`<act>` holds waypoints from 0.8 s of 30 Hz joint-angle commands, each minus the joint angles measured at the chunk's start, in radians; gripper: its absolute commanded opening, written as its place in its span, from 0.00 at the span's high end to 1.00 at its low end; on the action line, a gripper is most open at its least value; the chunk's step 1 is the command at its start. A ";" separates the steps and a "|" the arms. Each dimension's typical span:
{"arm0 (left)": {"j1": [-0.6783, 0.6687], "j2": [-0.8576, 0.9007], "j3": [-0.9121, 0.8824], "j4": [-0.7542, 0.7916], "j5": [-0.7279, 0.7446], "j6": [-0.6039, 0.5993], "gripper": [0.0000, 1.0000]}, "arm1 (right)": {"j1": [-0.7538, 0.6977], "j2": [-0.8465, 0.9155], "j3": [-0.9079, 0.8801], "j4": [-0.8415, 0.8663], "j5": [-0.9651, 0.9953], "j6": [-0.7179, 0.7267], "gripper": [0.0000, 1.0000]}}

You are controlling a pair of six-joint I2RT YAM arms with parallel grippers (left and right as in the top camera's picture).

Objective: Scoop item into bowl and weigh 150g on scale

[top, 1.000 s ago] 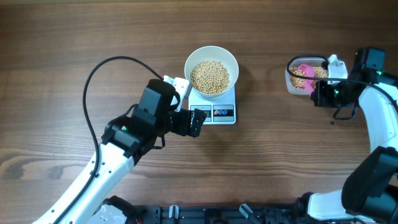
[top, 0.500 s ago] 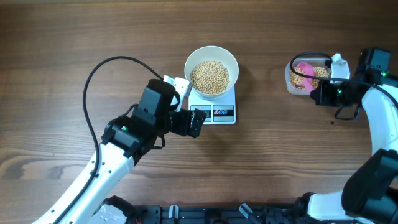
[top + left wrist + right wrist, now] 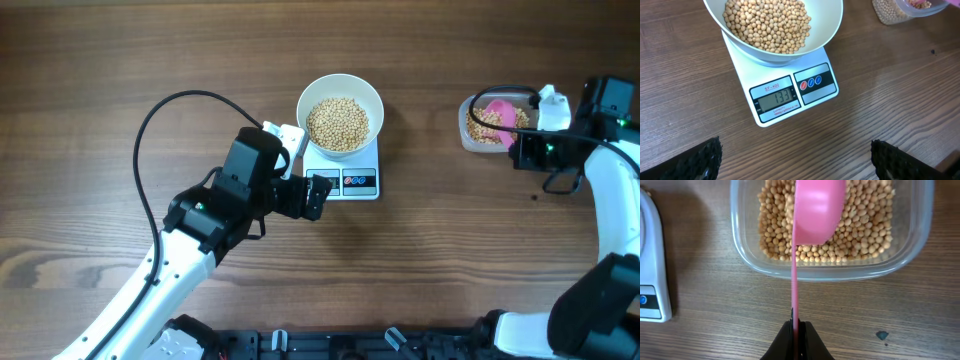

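From overhead, the white bowl sits on the scale a little to 12 o'clock of the table's middle. The bowl covers the scale's weighing plate, and the display strip pokes out on the 6 o'clock side. The bowl holds a heap of tan beans that leaves a wide band of white wall showing. Through the left wrist camera I read 133 on the display.

My left hand hovers just at 8 o'clock of the scale, close to its front corner. Its fingers are spread wide with nothing between them, only bare wood below.

Well off toward 3 o'clock of the scale, my right hand is clamped on the thin handle of a pink scoop. The handle runs from the fingertips straight toward 12 o'clock in the wrist view, over the near rim of the clear plastic tub. The scoop's cup lies over the beans left in that tub. I cannot tell whether the cup touches them or carries any. The tub stands on the table, apart from the scale.
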 commanded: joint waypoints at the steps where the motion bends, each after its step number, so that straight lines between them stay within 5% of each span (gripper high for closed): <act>1: -0.004 0.001 -0.001 0.003 -0.010 0.019 0.00 | -0.002 -0.069 0.007 0.005 -0.017 0.050 0.96; 9: -0.004 0.001 -0.001 0.002 -0.010 0.019 0.00 | -0.026 -0.086 0.007 -0.042 -0.182 0.053 0.96; 24: -0.004 0.001 -0.001 0.003 -0.010 0.019 0.00 | -0.295 -0.086 0.007 -0.093 -0.587 0.046 0.96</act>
